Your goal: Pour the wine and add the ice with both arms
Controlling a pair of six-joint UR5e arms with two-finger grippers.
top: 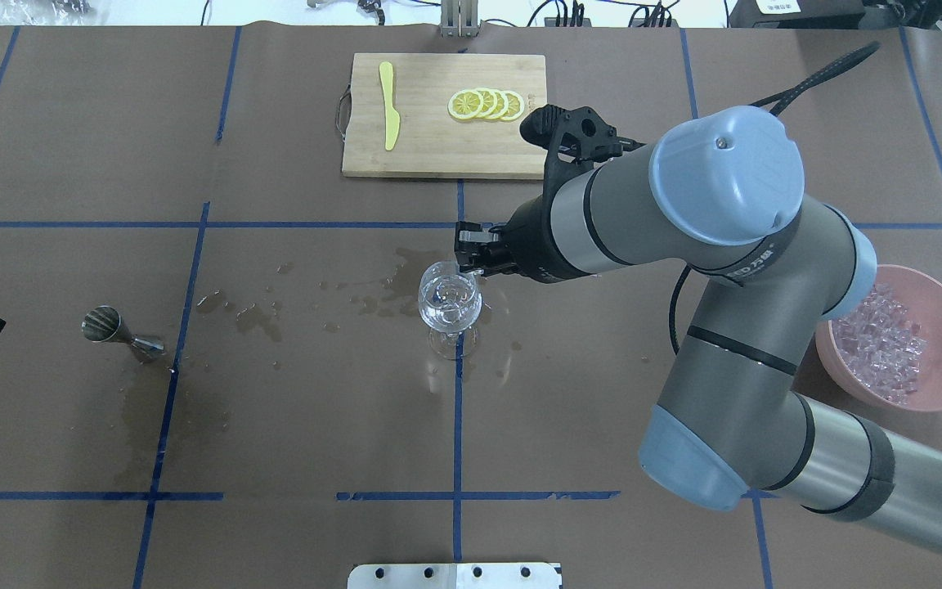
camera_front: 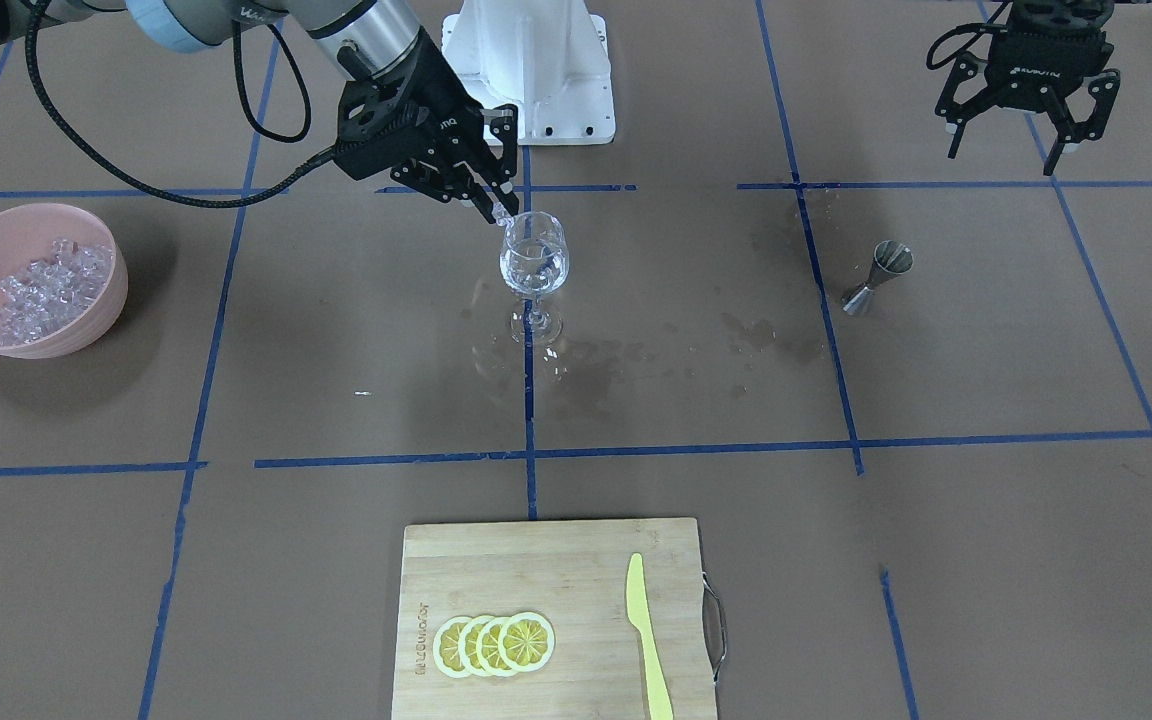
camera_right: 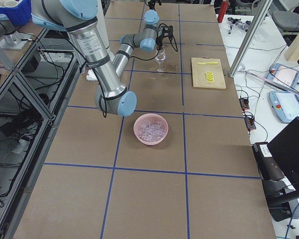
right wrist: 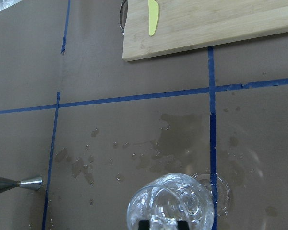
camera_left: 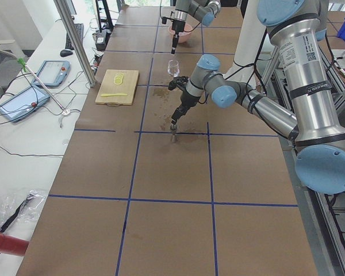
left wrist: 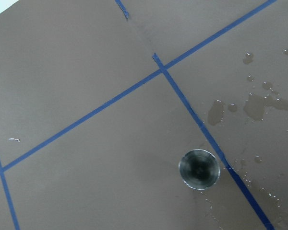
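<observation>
table (camera_front: 336, 560): brown cover, blue tape grid
wine glass (camera_front: 534, 268): upright, centre, on a tape line
wet patches (camera_front: 596, 365): around the glass foot, spreading toward the jigger
jigger (camera_front: 876, 278): upright, robot's left side
bowl (camera_front: 101, 310): pink, robot's right end
cutting board (camera_front: 546, 570): edge opposite the robot

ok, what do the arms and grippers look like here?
Grey tubular right arm and left arm with pale blue joint caps. The right gripper and left gripper: black linkage fingers, white lettering, black tips. A black braided cable loops to the right gripper.
</observation>
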